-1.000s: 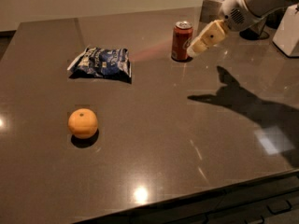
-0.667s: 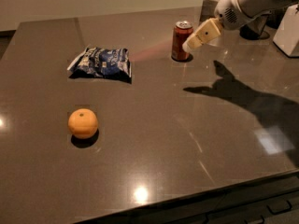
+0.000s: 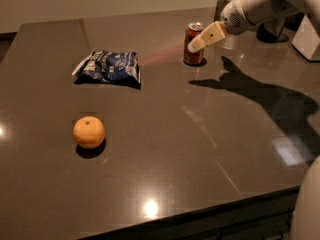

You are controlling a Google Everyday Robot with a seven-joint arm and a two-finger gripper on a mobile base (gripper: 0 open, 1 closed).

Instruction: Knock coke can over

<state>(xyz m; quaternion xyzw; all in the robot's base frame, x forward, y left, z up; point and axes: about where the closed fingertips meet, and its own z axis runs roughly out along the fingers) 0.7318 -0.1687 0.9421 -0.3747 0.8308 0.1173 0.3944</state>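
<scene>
The red coke can [image 3: 191,49] stands upright at the far side of the dark table [image 3: 165,144], right of centre. My gripper [image 3: 198,42] comes in from the upper right on a white arm. Its cream fingers [image 3: 209,35] point down and left and overlap the can's right upper side in the view. Whether they touch the can I cannot tell.
A crinkled blue chip bag [image 3: 109,67] lies left of the can. An orange [image 3: 89,132] sits nearer me on the left. A white object [image 3: 307,36] and a dark round item [image 3: 272,31] stand at the far right edge. The arm's shadow falls right of the can.
My gripper has moved left and a little down, from beside the can's right side to over its upper right. The can still stands upright.
</scene>
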